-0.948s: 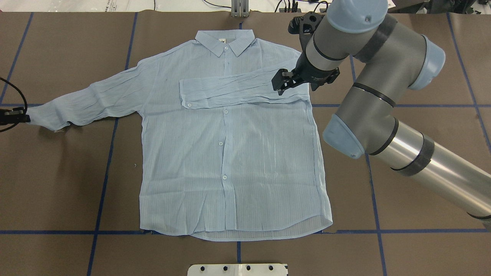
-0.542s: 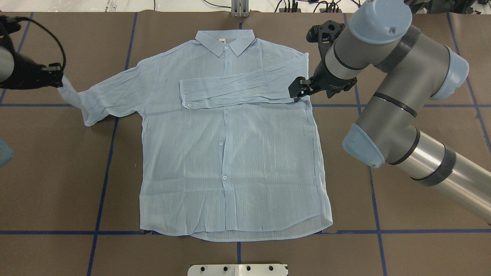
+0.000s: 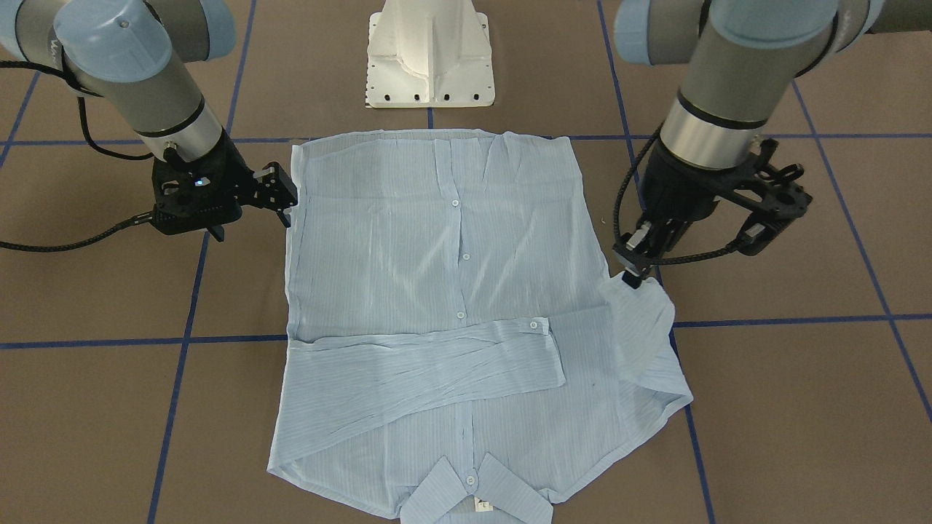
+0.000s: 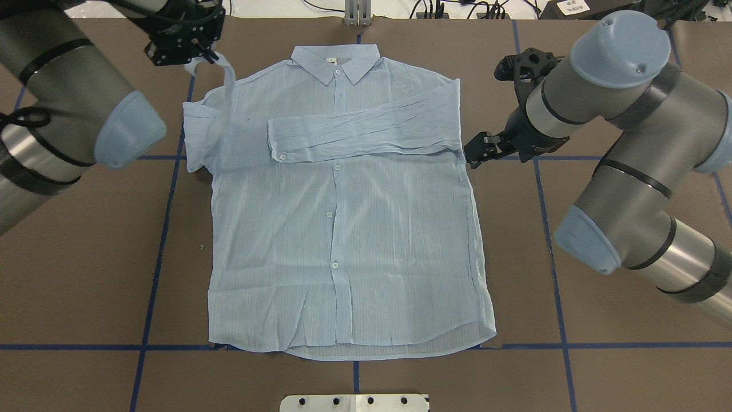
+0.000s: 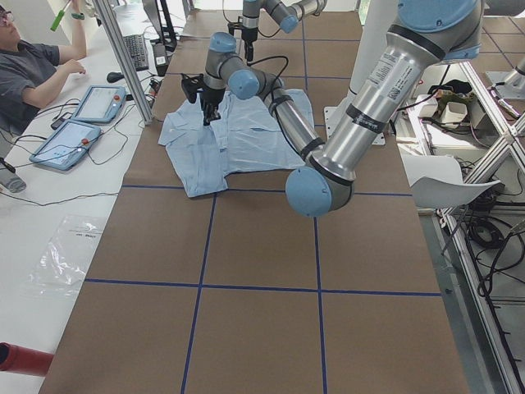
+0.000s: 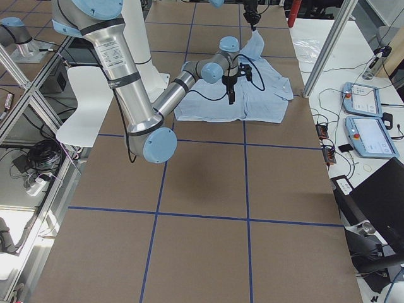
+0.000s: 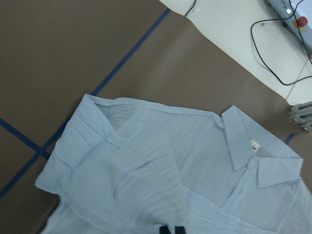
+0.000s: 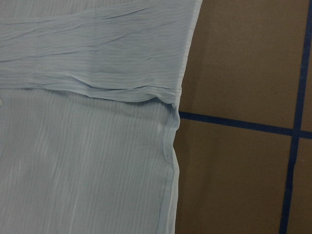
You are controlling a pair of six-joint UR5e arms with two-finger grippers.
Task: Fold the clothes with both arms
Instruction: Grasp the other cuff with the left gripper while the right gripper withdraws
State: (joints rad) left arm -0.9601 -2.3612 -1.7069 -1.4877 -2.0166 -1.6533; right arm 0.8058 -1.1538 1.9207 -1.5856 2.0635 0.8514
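The light blue striped shirt (image 4: 343, 229) lies flat and buttoned on the brown table, with its collar (image 4: 334, 60) at the far side. One sleeve (image 4: 360, 131) is folded across the chest. My left gripper (image 4: 197, 57) is above the shirt's left shoulder, shut on the cuff of the other sleeve (image 4: 203, 123). That sleeve hangs from it, doubled back over the shoulder. In the front-facing view the left gripper (image 3: 632, 276) pinches the cuff above the bunched sleeve (image 3: 641, 327). My right gripper (image 4: 476, 154) is open and holds nothing, just off the shirt's right edge beside the folded sleeve.
The white pedestal base (image 3: 429, 58) stands at the robot's side of the table, close to the shirt's hem. Blue tape lines (image 4: 560, 297) grid the brown table covering. At the far end a person (image 5: 33, 66) sits at a white desk with tablets and cables.
My left gripper has carried the outstretched sleeve from the far left up and inward to the shoulder near the collar. My right gripper has drawn back rightward off the folded sleeve.
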